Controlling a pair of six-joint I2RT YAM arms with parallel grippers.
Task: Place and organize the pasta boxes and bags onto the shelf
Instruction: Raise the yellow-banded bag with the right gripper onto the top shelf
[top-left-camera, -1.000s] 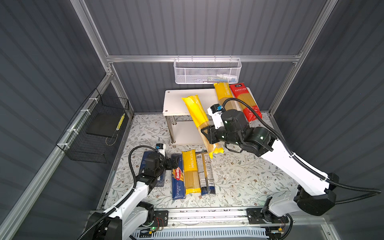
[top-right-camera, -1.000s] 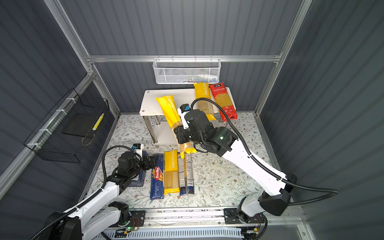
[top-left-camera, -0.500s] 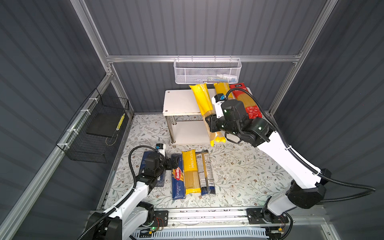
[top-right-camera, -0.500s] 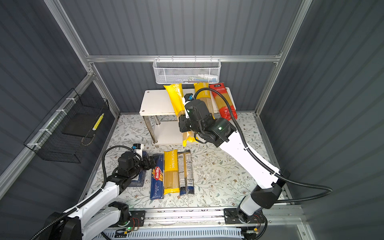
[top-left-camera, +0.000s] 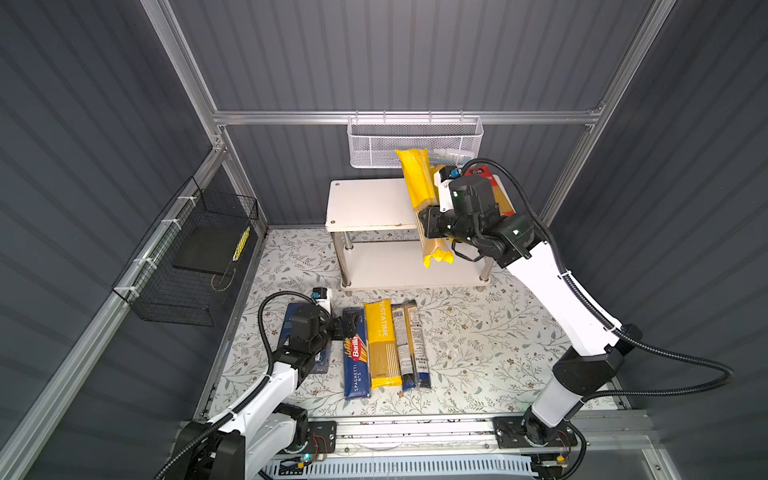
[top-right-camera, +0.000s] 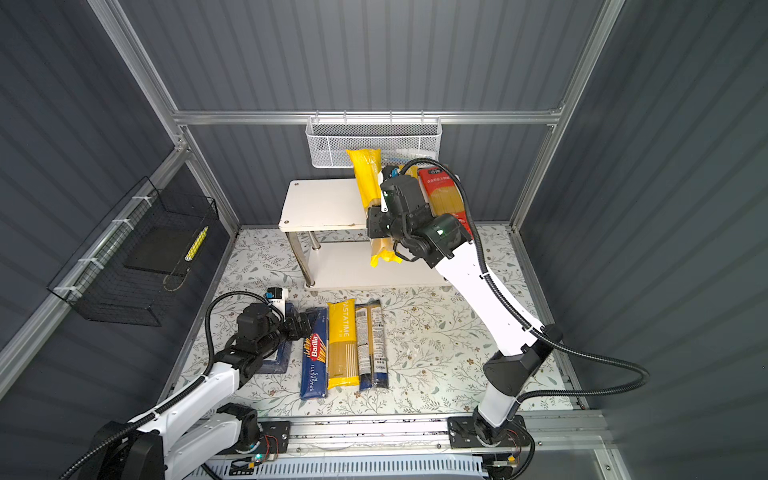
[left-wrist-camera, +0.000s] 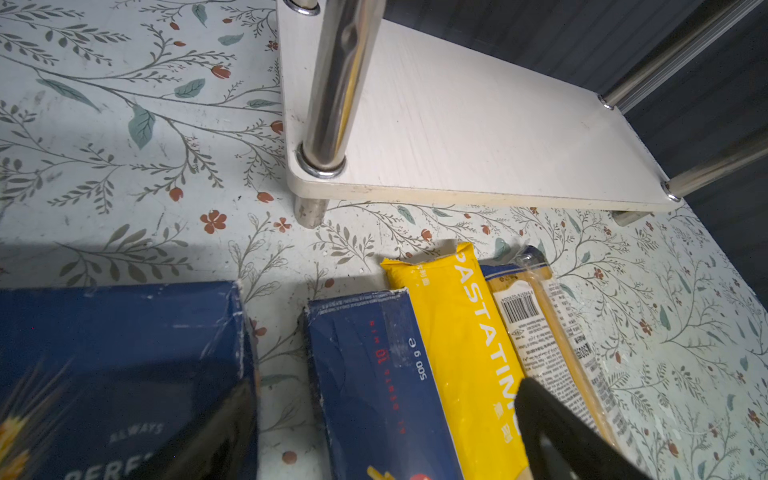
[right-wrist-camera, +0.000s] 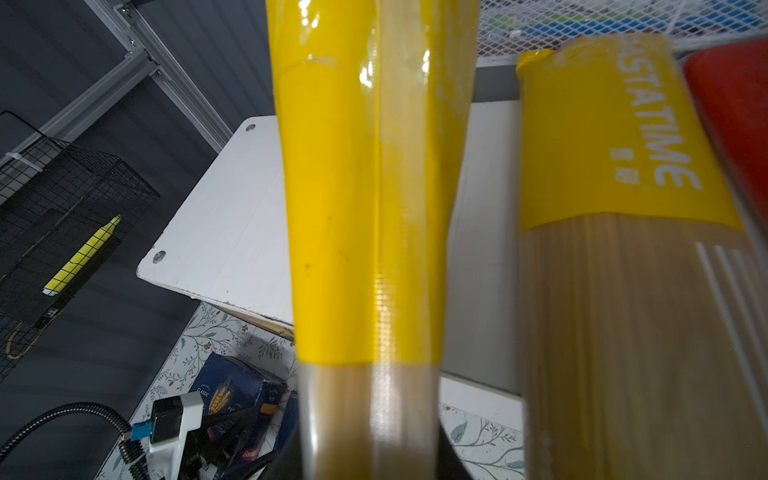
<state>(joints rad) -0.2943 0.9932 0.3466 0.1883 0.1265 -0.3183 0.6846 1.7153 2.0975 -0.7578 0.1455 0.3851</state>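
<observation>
Over the shelf (top-left-camera: 365, 205) in both top views, right gripper (top-left-camera: 429, 226) clamps yellow bag (top-left-camera: 417, 183), tilted above the top board. Left wrist: left gripper (left-wrist-camera: 384, 390) fingers apart over narrow Barilla box (left-wrist-camera: 357, 340). Right wrist: yellow bag beside PASTATIME bag (right-wrist-camera: 615, 145) lying on shelf.
</observation>
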